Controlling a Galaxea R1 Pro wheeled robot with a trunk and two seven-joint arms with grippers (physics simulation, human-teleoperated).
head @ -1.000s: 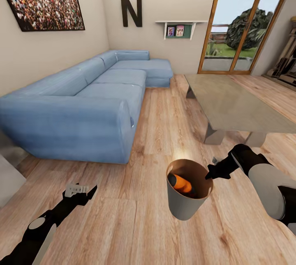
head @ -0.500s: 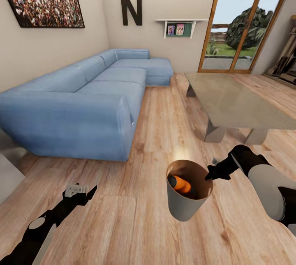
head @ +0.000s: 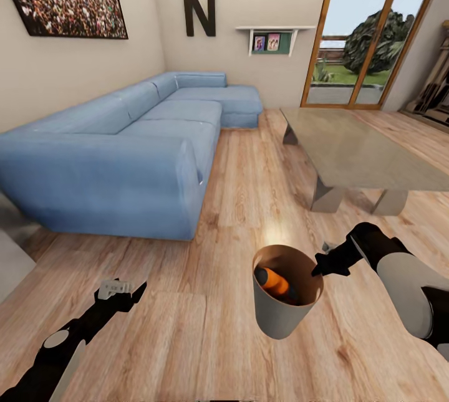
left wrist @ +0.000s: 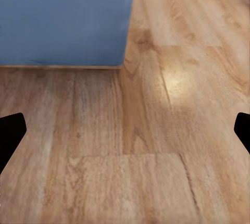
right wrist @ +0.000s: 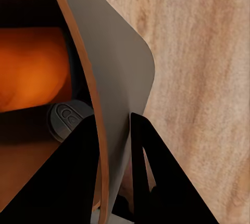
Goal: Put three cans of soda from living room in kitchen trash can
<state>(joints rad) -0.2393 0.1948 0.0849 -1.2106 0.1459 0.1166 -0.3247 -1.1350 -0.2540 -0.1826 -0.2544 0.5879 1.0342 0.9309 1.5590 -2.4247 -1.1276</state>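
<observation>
While pinching the wall of the tash can (head: 284,311) at its rim, one finger inside and one outside, the right gripper (head: 320,266) carries it clear of the wood floor (head: 237,165). Hangs tilted from that single side grip. Holds at least one orange can of soda (head: 272,279) lying inside; possibly more underneath, hard to tell. Looks stiff and light, though loose cans likely roll and shift the weight. Safest hold probably at the rim, deep over the edge. Left gripper (head: 120,290): spread wide, empty, above bare floor near the blue sofa (head: 125,159). Beyond, the coffee table (head: 355,153), bare.
</observation>
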